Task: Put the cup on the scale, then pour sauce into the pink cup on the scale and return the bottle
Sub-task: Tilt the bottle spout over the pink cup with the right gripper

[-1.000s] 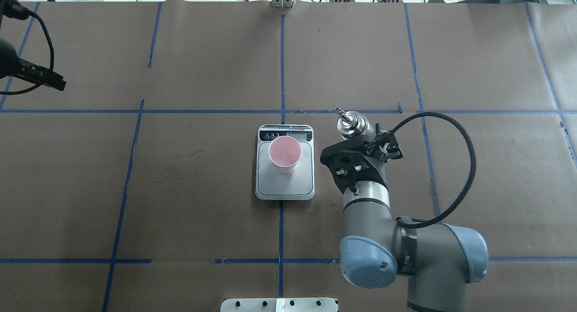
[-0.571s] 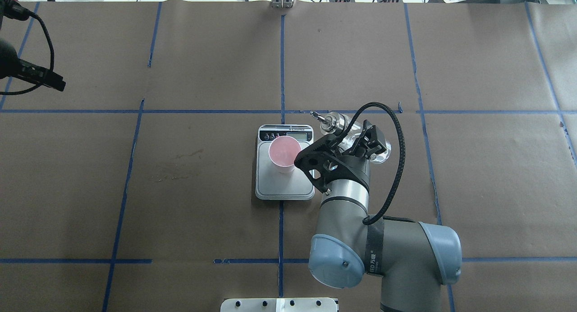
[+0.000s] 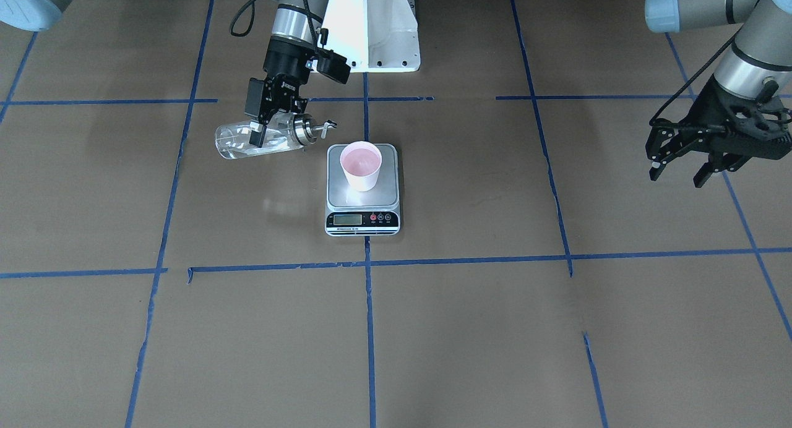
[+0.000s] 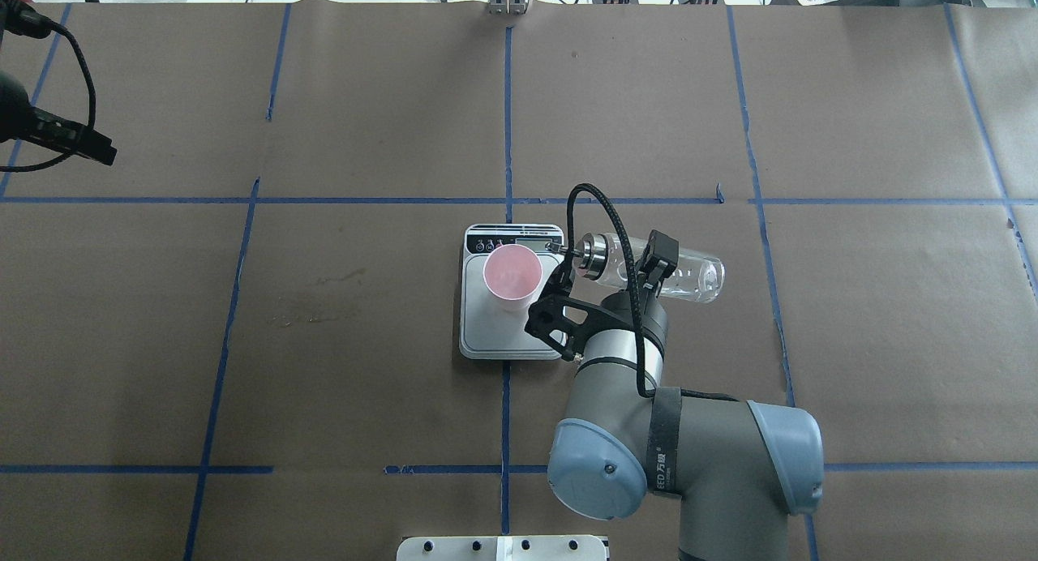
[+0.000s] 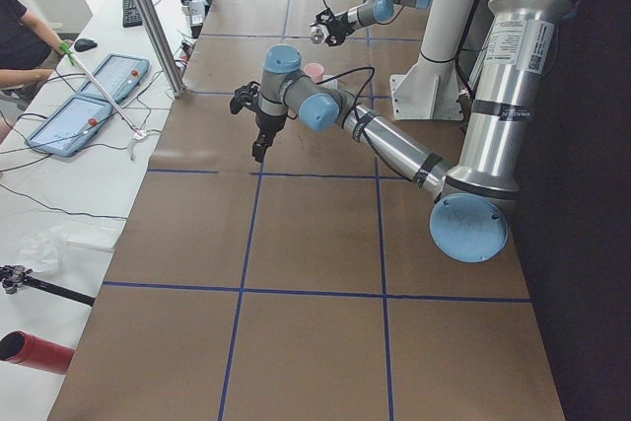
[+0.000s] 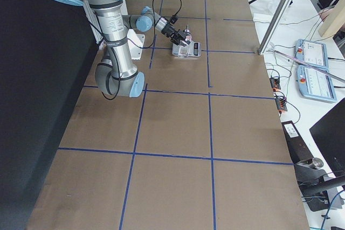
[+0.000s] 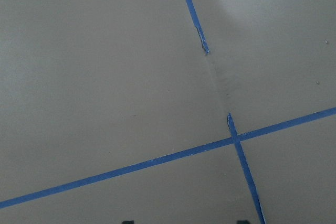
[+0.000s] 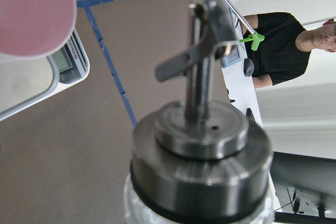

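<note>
The cup (image 4: 511, 276), white outside and pink inside, stands upright on the scale (image 4: 507, 334). It also shows in the front view (image 3: 361, 162) on the scale (image 3: 337, 196). My right gripper (image 3: 266, 128) is shut on the clear glass bottle (image 4: 681, 273) and holds it tipped almost level. The spout (image 4: 559, 249) points at the cup from just beside its rim, over the scale's corner. No stream shows. In the right wrist view the metal collar (image 8: 199, 156) fills the frame, with the cup (image 8: 31, 14) at upper left. My left gripper (image 3: 680, 165) is open and empty, far off to the side.
Brown paper with blue tape lines (image 4: 507, 99) covers the table. A white base plate (image 3: 371, 26) sits by the robot. An operator (image 8: 283, 51) and a side bench with tablets (image 5: 89, 96) are beyond the table's long side.
My right arm has swung left toward the scale and turned the bottle from upright to almost level, spout toward the cup. The cup, the scale and the left arm have stayed put.
</note>
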Robot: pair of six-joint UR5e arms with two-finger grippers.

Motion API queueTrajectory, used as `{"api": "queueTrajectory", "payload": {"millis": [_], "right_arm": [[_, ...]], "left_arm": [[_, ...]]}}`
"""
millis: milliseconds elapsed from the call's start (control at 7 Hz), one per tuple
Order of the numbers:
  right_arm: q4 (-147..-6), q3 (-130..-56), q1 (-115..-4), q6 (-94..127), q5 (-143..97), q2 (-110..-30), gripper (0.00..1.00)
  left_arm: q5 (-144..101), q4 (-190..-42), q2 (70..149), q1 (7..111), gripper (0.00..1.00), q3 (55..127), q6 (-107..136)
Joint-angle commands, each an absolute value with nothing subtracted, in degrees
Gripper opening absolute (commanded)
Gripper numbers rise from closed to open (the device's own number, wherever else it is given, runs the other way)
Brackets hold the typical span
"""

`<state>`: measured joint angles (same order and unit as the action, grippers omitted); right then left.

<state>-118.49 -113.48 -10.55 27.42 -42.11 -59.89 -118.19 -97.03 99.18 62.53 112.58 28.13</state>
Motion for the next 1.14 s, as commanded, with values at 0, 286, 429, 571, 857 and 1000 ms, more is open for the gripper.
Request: {"api": "queueTrajectory", "payload": {"millis": [0,286,429,571,857,1000], "right_arm": [[-118.83,-113.47,-10.55,21.12,-44.90,-59.68,0.00],[-118.83,-113.38,-10.89,16.63,-45.00,-58.63,0.00],[-118.92,-113.38,-11.51,15.05,-45.00,-57.84,0.00],[-119.96,-113.29,-11.86,12.33,-45.00,-57.57,0.00],[-123.91,-113.12,-12.13,11.78,-44.91,-56.34,0.00],[-124.45,-113.03,-12.04,10.56,-44.91,-56.16,0.00]], "left_arm": [[-118.21,-97.03,98.97,62.49,0.72,112.85,28.12],[-118.21,-97.12,98.88,62.49,0.72,112.68,28.12],[-118.21,-97.12,98.88,62.49,0.72,112.76,28.12],[-118.21,-97.12,98.88,62.49,0.72,112.85,28.12],[-118.21,-97.12,98.79,62.49,0.72,112.94,28.21],[-118.21,-97.12,98.79,62.49,0.72,112.94,28.21]]}}
